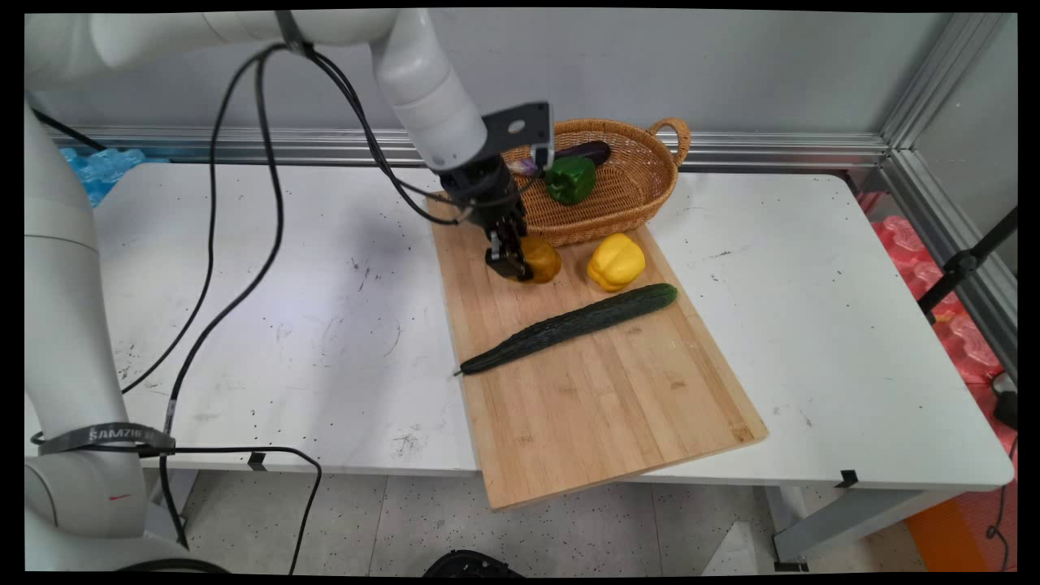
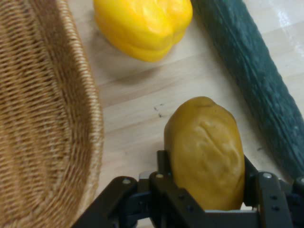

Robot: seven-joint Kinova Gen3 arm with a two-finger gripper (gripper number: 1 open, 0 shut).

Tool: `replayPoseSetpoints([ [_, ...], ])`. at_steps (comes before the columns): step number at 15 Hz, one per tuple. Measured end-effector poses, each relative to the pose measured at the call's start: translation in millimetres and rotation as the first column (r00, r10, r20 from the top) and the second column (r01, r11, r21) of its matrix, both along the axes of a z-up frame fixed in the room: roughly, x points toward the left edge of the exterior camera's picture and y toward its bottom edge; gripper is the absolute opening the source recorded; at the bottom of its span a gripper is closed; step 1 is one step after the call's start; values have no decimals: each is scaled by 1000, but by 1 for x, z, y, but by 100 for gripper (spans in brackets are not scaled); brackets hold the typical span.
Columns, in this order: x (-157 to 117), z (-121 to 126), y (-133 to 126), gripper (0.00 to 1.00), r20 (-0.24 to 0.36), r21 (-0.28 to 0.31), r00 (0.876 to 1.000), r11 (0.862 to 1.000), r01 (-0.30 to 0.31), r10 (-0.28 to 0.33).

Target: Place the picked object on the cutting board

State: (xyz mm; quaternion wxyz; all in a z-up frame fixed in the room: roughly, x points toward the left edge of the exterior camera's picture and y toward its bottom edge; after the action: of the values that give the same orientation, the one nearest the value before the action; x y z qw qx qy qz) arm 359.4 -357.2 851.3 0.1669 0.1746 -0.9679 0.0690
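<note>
A: Looking at the table, what do you see?

B: The black two-finger gripper (image 1: pixel 513 264) is down on the long pale wooden cutting board (image 1: pixel 601 390). Its jaws are closed around a lumpy dark-yellow pepper (image 2: pixel 205 153), one finger on each side.

A: Where is that pepper?

B: It sits on the board, at the far end, just beside the woven brown wicker basket with handles (image 1: pixel 630 191). I cannot tell if it is lifted or resting on the wood.

A: What else is near?

B: A bright yellow bell pepper (image 1: pixel 616 262) sits at three o'clock from the held one, close by. A long dark green cucumber (image 1: pixel 569 327) lies across the board, at about five o'clock from the gripper. Inside the basket are a green bell pepper (image 1: pixel 570 179) and a dark purple eggplant (image 1: pixel 581 153).

A: And the room?

B: The white table (image 1: pixel 829 325) has little dark marks and scratches. A grey wall (image 1: pixel 691 65) stands behind it. Black cables (image 1: pixel 244 244) hang from the arm.
</note>
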Motion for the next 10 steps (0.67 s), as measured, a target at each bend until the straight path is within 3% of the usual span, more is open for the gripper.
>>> replayPoseSetpoints([
  [7, -5, -46, -12, 0, 6, 13, 998, 998, 68, -68],
  [8, -5, -49, -13, 100, 6, 13, 997, 997, 75, -75],
  [10, -4, -52, -13, 100, 3, 12, 996, 996, 88, -88],
])
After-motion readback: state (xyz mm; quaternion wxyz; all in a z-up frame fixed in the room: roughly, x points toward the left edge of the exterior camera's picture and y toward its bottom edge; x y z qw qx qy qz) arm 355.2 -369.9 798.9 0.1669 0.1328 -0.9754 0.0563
